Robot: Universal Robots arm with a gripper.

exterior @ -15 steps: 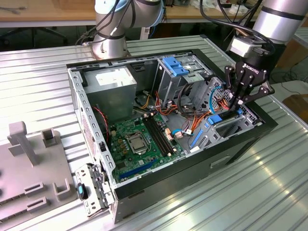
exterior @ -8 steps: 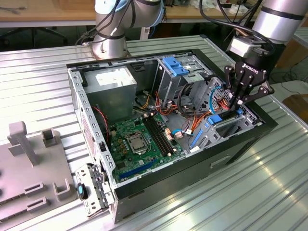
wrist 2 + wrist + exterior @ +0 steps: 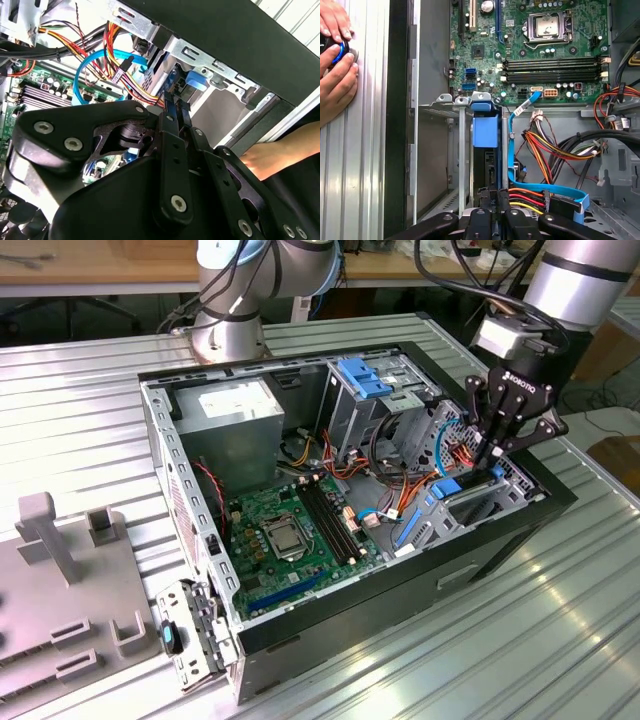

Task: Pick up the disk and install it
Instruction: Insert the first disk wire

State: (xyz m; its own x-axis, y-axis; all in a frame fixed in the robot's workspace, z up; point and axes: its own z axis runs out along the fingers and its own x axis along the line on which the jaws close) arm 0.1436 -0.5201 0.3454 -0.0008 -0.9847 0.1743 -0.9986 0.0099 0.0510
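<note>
An open computer case (image 3: 400, 590) lies on a ribbed metal table (image 3: 560, 640). The gripper (image 3: 493, 458) reaches into the case's corner at the exterior view's right, its fingers drawn close and seemingly clamped on the disk (image 3: 485, 167). The disk stands on edge in the drive bay (image 3: 442, 106), right at the fingertips, with its long axis running toward the motherboard (image 3: 530, 50).

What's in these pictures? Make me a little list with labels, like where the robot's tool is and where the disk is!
place: open computer case lying on a ribbed metal table
tool: down at the drive bay, at the case's end on the exterior view's right
disk: on edge in the bay, pinched by the tool, it seems
grip: shut on the disk
inside: green motherboard, coloured cables
person: hands beside the case, on a blue-ringed button
</note>
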